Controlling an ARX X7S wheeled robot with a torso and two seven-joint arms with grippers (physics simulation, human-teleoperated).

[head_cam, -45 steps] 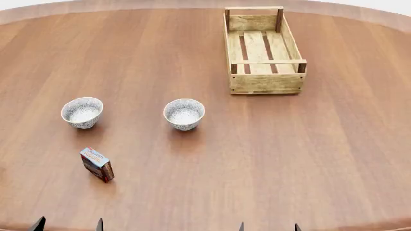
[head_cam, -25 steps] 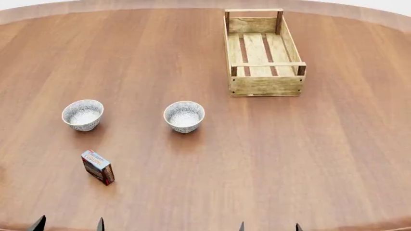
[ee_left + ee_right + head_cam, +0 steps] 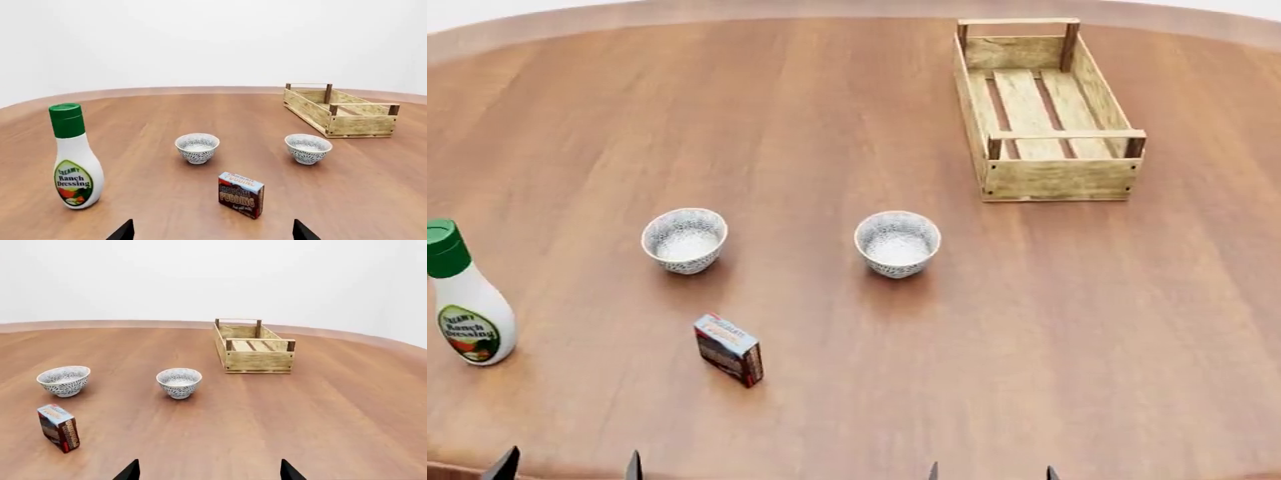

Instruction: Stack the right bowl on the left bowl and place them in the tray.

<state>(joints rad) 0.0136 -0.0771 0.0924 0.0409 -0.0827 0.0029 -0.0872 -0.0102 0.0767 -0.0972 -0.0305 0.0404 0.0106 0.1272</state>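
Both grippers sit low at the near edge of the round wooden table (image 3: 827, 120), each showing only two dark fingertips. The left gripper (image 3: 567, 465) has its tips spread wide apart with nothing between them, and the right gripper (image 3: 990, 471) is likewise spread wide and holds nothing; neither touches any object. The left bowl (image 3: 685, 240) and the right bowl (image 3: 897, 243), both white with a fine blue pattern, stand upright side by side, well apart. The tray (image 3: 1048, 178), a light-wood slatted crate, lies farther back to the right, holding nothing. A small pudding box (image 3: 729, 349) stands near the left bowl, and a ranch dressing bottle (image 3: 465, 298) stands upright at far left.
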